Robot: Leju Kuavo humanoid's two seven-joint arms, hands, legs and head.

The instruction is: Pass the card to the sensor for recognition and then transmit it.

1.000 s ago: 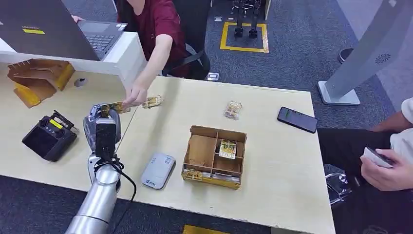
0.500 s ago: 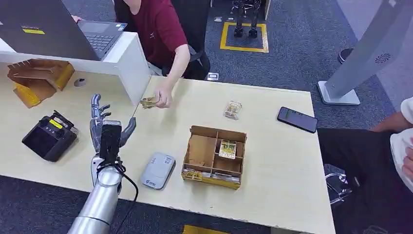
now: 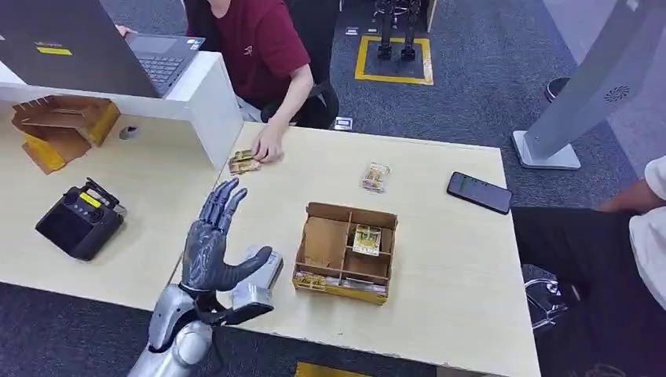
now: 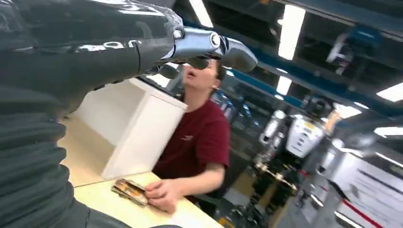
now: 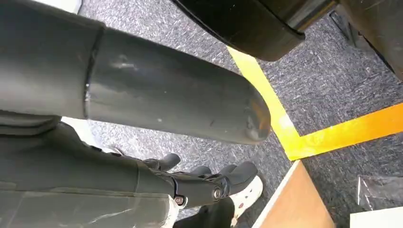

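My left hand [image 3: 214,245] hovers over the table's near edge, fingers spread and holding nothing. It partly covers the grey-white sensor [image 3: 261,281] lying beneath it. The gold-patterned card [image 3: 243,162] lies on the table by the white divider, under the hand of a person [image 3: 269,147] in a red shirt. In the left wrist view my left hand [image 4: 95,52] reaches out empty, with the card [image 4: 128,190] far beyond it against the person's hand [image 4: 164,195]. My right hand [image 5: 157,183] hangs over the carpet, fingers loosely extended, empty.
A brown compartment box [image 3: 318,247] with a card in it [image 3: 367,239] stands right of the sensor. Another wrapped card [image 3: 376,177] and a phone [image 3: 480,192] lie farther right. A black device [image 3: 78,221] sits to the left. A second person sits at the right edge.
The person took the card from my left hand and laid it on the table by the divider. My left hand opened, drew back toward me and now hovers over the sensor.
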